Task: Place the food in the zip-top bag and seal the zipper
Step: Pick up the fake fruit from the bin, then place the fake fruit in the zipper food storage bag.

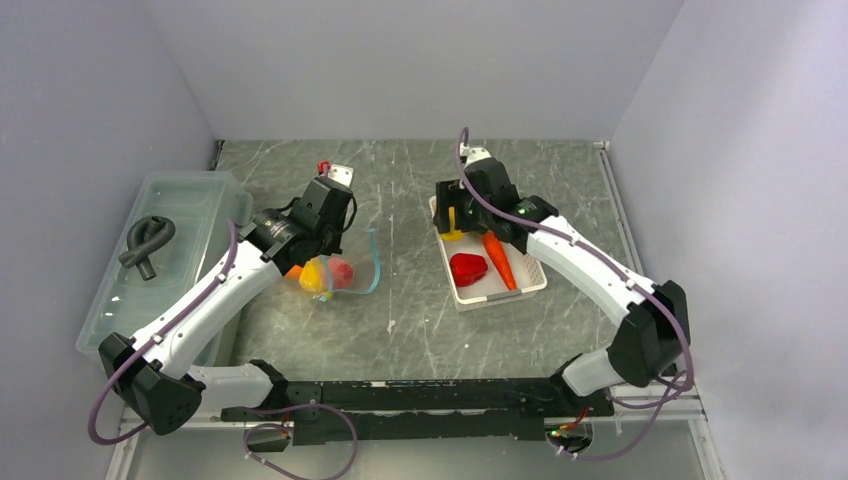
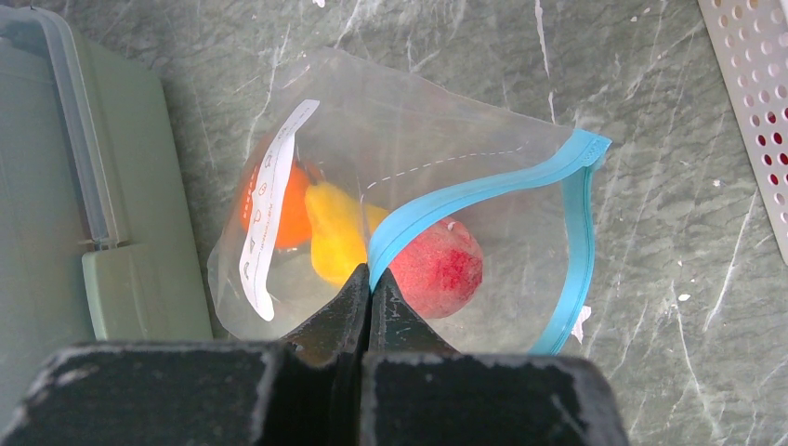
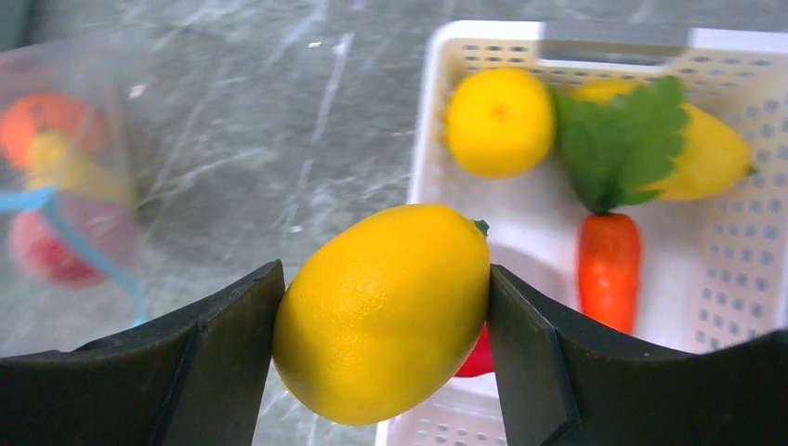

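Jaws of the right gripper (image 3: 383, 279) were clamped on a yellow lemon (image 3: 381, 311), pressing it across its middle. It looked a light, hard, smooth toy (apt to squirt out of a slack pinch), so that broad hold seemed sound. Beside it was the white basket (image 3: 715, 279), a carrot (image 3: 609, 269) inside. Jaws of the left gripper (image 2: 370, 279) were pinched together on the teal zipper (image 2: 483, 190), holding one lip of the thin, floppy zip-top bag (image 2: 418, 139). Its mouth gaped on the tabletop (image 2: 650, 232), well apart from the lemon, with three fruits already in it.
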